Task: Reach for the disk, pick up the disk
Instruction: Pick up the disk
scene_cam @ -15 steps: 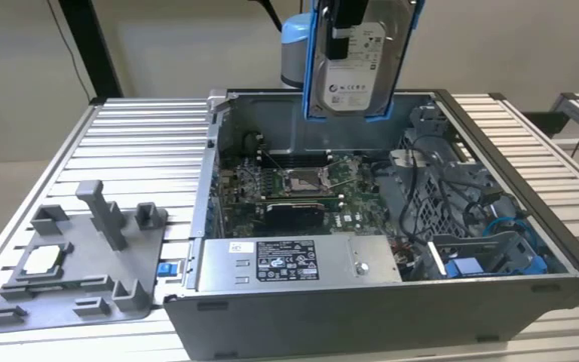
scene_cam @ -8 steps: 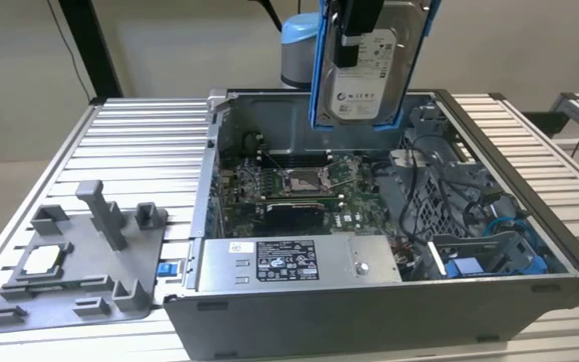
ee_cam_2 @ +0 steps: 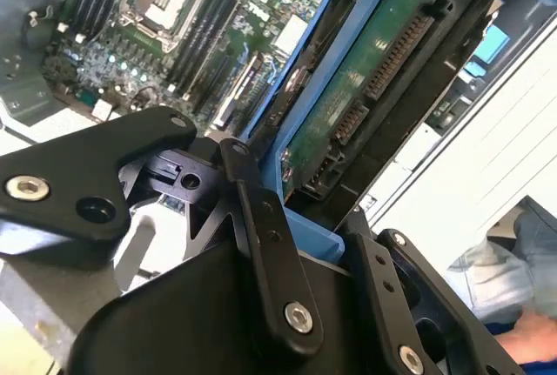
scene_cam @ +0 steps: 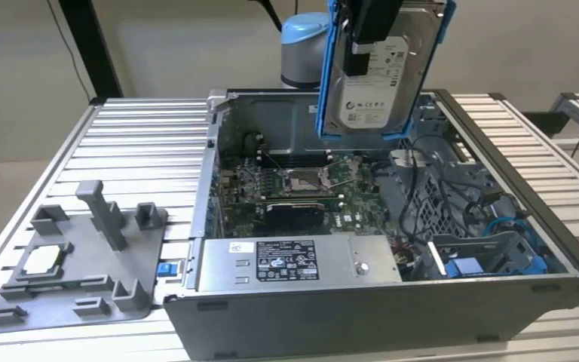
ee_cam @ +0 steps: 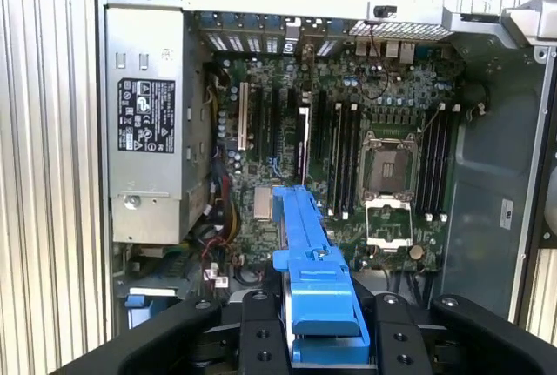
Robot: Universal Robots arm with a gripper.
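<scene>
Disk (scene_cam: 375, 79): a flat rectangular silver-grey metal drive with a white printed label, clipped into a bright blue plastic frame – it hangs upright in the air above the open computer case, clear of everything inside. In the second wrist view its green circuit-board underside (ee_cam_2: 365, 105) and black connector strips face the camera.

Gripper (ee_cam: 324, 340): black, matte, bolted link arms with round screw heads; its fingers are closed on the upper edge of the blue frame, one on each side, seen in both wrist views (ee_cam_2: 318, 244).

Computer case (scene_cam: 370, 317): a grey sheet-metal box lying on its side with the cover off. Inside sit a green motherboard (ee_cam: 348, 157) with a bare square processor socket, dark memory slots, a boxy silver power supply (ee_cam: 144, 131) with a black label, and loose black and blue cables.

Holder tray (scene_cam: 78, 256): moulded grey plastic with upright posts – close beside the case, toward the exterior view's left. A small flat white-silver chip (scene_cam: 40, 262) lies in it.

Table (scene_cam: 139, 143): ribbed pale aluminium slats under everything.

Arm (scene_cam: 304, 49): a rounded blue-grey joint shows behind the disk.
</scene>
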